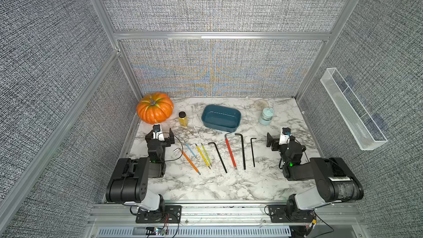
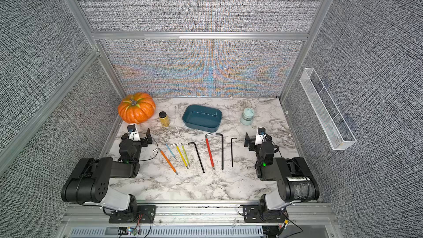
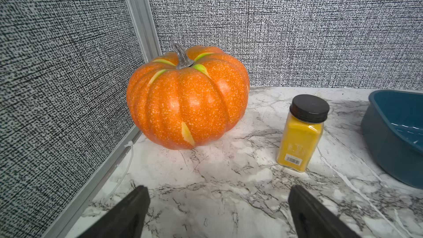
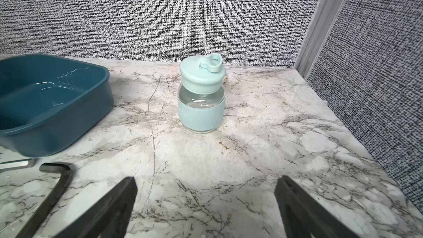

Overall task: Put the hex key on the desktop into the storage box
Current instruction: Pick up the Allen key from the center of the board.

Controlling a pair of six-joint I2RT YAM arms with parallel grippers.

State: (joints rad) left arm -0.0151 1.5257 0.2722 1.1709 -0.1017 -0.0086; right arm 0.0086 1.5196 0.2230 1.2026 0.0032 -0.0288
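Row of hex keys (image 1: 230, 152) on desktop (image 1: 229, 186), near side of storage box (image 1: 219, 127) | left gripper (image 3: 217, 191), right gripper (image 4: 206, 182): jaws spread, empty

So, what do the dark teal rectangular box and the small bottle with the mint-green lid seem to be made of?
The dark teal rectangular box: probably moulded plastic, smooth and glossy, as its floor reflects bright streaks. The small bottle with the mint-green lid: a clear body, glass or hard plastic; a matt lid, likely plastic; the pale stitched band looks like a soft sleeve, material uncertain.
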